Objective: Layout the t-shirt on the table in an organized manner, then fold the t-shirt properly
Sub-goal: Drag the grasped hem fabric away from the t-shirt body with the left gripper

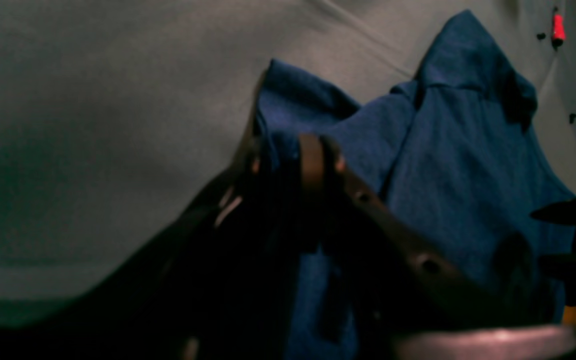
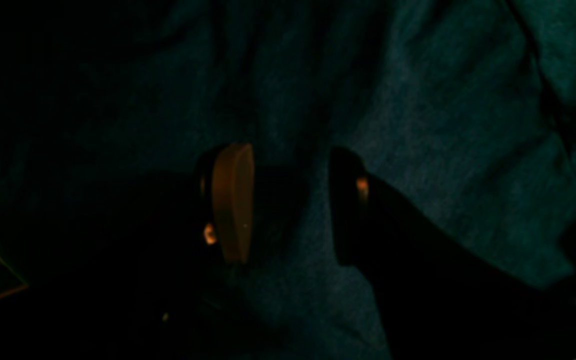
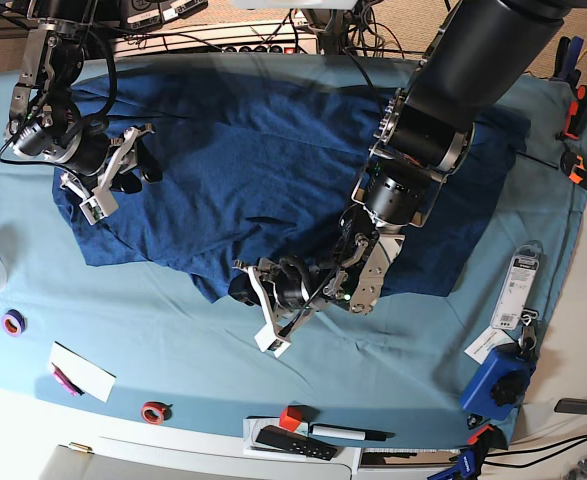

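Two tools over the t-shirt (image 3: 273, 160), which lies spread but rumpled across the far half of the desk (image 3: 173, 345) — layout step in hand, folding not begun, as I read it.

Left tool (image 1: 288, 150) sits at the shirt's near hem, about midway along it; wrist view shows its fingers close together but opening, with blue fabric below them, not pinched. Right tool (image 2: 288, 200) is at the shirt's left end as the base view shows it, fingers apart, cloth under them and nothing gripped.

Shirt look: dark navy heather, soft, near hem ragged and folded under, creases running across the body, right end partly hidden by the left arm.

Next move likely needs the hem drawn toward the near desk edge — pull slow, fabric drags.
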Controlling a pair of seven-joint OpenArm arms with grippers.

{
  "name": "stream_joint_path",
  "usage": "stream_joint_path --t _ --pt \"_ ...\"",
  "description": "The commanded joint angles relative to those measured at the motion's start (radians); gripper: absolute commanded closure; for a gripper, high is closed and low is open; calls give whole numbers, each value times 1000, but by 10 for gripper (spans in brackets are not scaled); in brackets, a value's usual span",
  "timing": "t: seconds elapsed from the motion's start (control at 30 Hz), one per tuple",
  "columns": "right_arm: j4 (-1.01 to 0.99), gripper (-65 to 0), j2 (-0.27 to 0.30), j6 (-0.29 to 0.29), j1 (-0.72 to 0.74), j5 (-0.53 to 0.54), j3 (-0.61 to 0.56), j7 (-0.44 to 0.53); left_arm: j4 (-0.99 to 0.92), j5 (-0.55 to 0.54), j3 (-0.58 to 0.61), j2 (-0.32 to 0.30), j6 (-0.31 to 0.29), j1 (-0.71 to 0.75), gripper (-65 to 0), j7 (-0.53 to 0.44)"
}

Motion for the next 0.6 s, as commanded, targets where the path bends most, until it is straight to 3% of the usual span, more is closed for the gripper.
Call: stream_joint_path --t 0.0,0.17,0.27,0.37,0.57 --pt "17 -249 14 1 8 17 7 18 16 -18 -1 25 -11 -37 -121 -30" --pt "17 -249 14 1 8 17 7 19 16 37 -1 25 5 -37 -142 -103" --pt "17 -249 14 1 8 17 7 19 16 96 -1 25 116 -37 -209 -163" --pt "17 -249 14 1 8 18 7 19 16 163 -1 25 194 -37 -222 -209" --pt "17 -249 14 1 8 17 7 23 16 212 -1 25 199 -2 -222 -235"
